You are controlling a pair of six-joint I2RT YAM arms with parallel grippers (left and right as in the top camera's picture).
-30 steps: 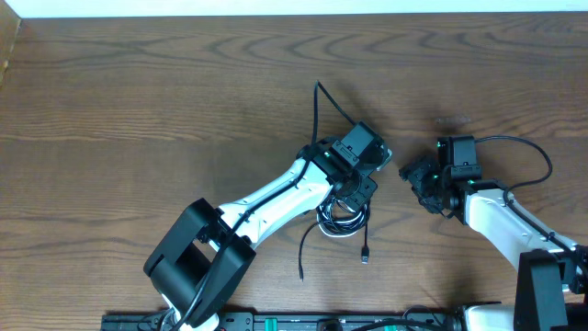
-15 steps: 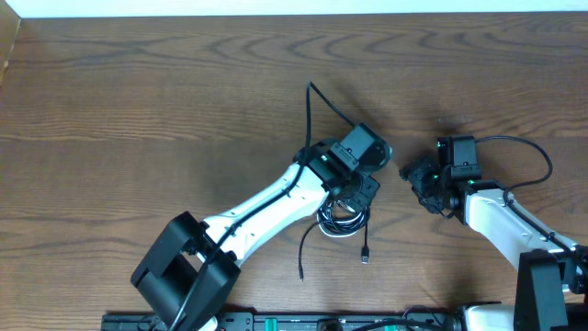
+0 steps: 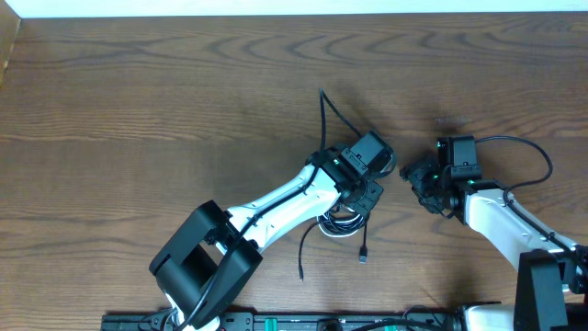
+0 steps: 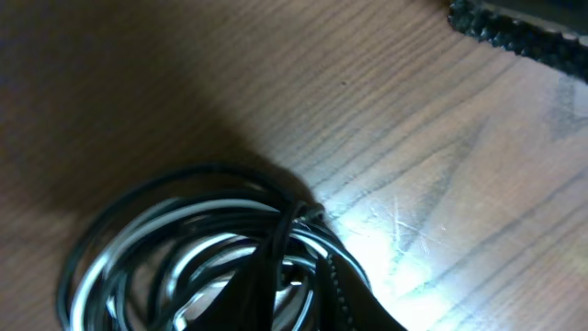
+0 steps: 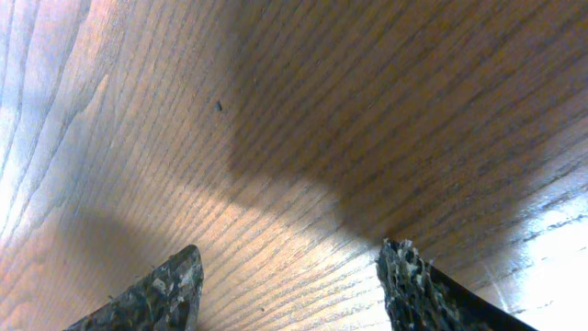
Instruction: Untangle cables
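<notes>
The black cable (image 3: 333, 112) and the white cable (image 3: 338, 230) lie coiled together under my left wrist. One black tail ends in a small plug (image 3: 364, 258). In the left wrist view the black cable (image 4: 138, 198) and white cable (image 4: 175, 221) form mixed loops. My left gripper (image 3: 360, 195) (image 4: 308, 271) is slightly open above black strands at the coil's edge. My right gripper (image 3: 415, 175) (image 5: 289, 285) is open and empty over bare wood, just right of the coil.
A second thin black tail (image 3: 302, 257) trails toward the front edge. The tip of the right gripper's finger (image 4: 514, 28) shows at the top right of the left wrist view. The wooden table (image 3: 138, 110) stretches left and back.
The left gripper shifted slightly right and toward the front. The left arm's own cable swung left, then back right. The right arm has not moved.
</notes>
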